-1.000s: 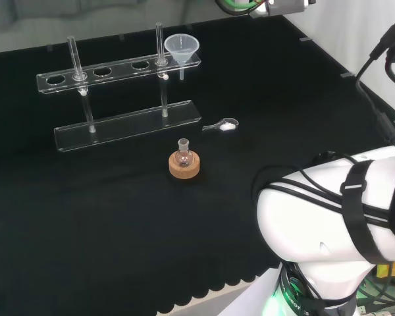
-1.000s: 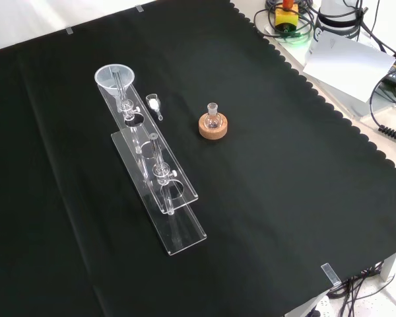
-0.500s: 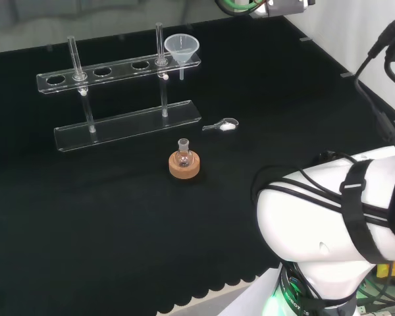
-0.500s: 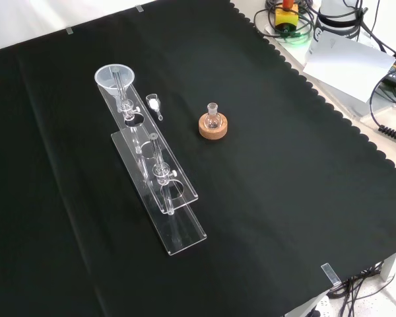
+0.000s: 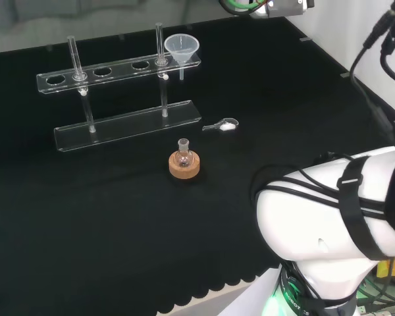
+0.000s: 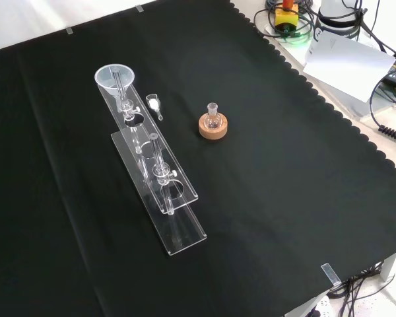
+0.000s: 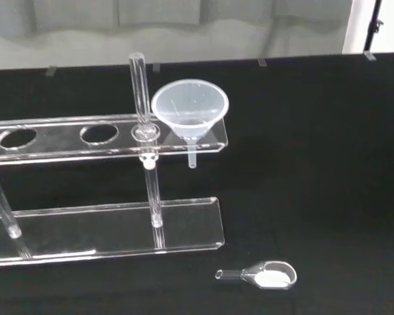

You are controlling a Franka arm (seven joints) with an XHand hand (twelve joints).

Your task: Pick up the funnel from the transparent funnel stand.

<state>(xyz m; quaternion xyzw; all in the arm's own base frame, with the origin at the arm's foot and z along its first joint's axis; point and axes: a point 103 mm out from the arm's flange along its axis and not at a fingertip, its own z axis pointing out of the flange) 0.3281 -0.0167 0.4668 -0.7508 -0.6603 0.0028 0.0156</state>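
Observation:
A clear plastic funnel [image 5: 181, 47] sits upright in the end hole of the transparent funnel stand [image 5: 118, 69], at the stand's right end in the head view. In the front view the funnel [image 6: 115, 77] is at the stand's far end, and the stand [image 6: 156, 178] runs toward the camera. The wrist view looks at the funnel [image 7: 190, 111] from some way off, its spout hanging below the stand's top shelf [image 7: 65, 134].
A small round flask on a cork ring [image 5: 184, 164] stands in front of the stand in the head view. A little clear scoop with white powder [image 5: 222, 125] lies on the cloth beside the stand's base. The arm's white links [image 5: 329, 230] rise at the right.

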